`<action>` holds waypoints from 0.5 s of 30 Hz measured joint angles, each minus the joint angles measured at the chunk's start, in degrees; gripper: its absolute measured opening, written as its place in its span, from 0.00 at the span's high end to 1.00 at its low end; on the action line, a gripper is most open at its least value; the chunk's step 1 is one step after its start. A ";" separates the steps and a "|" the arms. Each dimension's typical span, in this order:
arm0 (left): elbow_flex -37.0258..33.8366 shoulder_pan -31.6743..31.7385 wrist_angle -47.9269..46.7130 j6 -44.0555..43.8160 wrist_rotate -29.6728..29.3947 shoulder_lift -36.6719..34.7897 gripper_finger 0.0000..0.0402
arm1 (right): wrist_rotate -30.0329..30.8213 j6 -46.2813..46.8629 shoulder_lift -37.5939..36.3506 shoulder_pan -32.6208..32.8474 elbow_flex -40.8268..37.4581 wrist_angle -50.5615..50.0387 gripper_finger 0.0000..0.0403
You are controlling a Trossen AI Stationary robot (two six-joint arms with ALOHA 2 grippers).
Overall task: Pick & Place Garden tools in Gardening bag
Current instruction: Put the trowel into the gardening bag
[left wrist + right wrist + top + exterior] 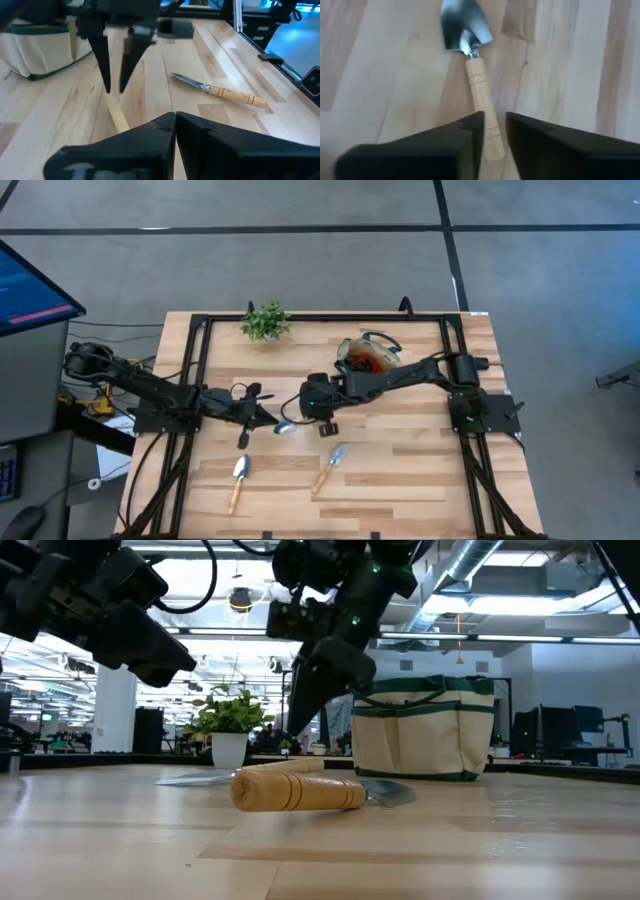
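A trowel (pixel 472 60) with a silver head and a light wooden handle lies flat on the table's middle; its head (pixel 285 426) shows beside the arms. My right gripper (pixel 493 127) hangs over its handle (pixel 118 116), fingers (pixel 106 70) slanting down and a little apart, just above the wood without touching it. My left gripper (pixel 175 119) is shut on nothing, close by on the trowel's left (pixel 268 418). Two more trowels (pixel 238 478) (pixel 329 467) lie nearer the front edge. The beige, green-trimmed bag (pixel 365 358) stands at the back, a red-and-black tool inside.
A small green potted plant (pixel 265 321) stands at the table's far edge, left of the bag. A black frame (pixel 200 330) runs round the wooden top. Bare wood lies right of the near trowels. A monitor (pixel 30 290) stands off the table's left.
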 joint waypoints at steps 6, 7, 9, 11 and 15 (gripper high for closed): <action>-0.02 0.00 0.11 -0.15 0.00 0.00 1.00 | -2.47 -0.95 -0.05 -0.03 0.02 -0.40 0.55; -0.02 0.00 0.10 -0.15 0.00 0.00 1.00 | -2.53 -1.16 -0.05 -0.04 0.00 -0.45 0.51; -0.02 0.00 0.10 -0.61 0.01 0.00 1.00 | -2.54 -1.30 0.58 -0.05 -0.19 -0.21 0.45; -0.02 0.00 0.10 -1.45 0.02 0.00 1.00 | -2.58 -1.29 1.74 -0.33 -0.23 -0.28 0.42; -0.05 0.00 0.15 -1.66 0.02 0.00 1.00 | -2.57 -1.08 3.29 -0.58 -0.02 1.96 0.43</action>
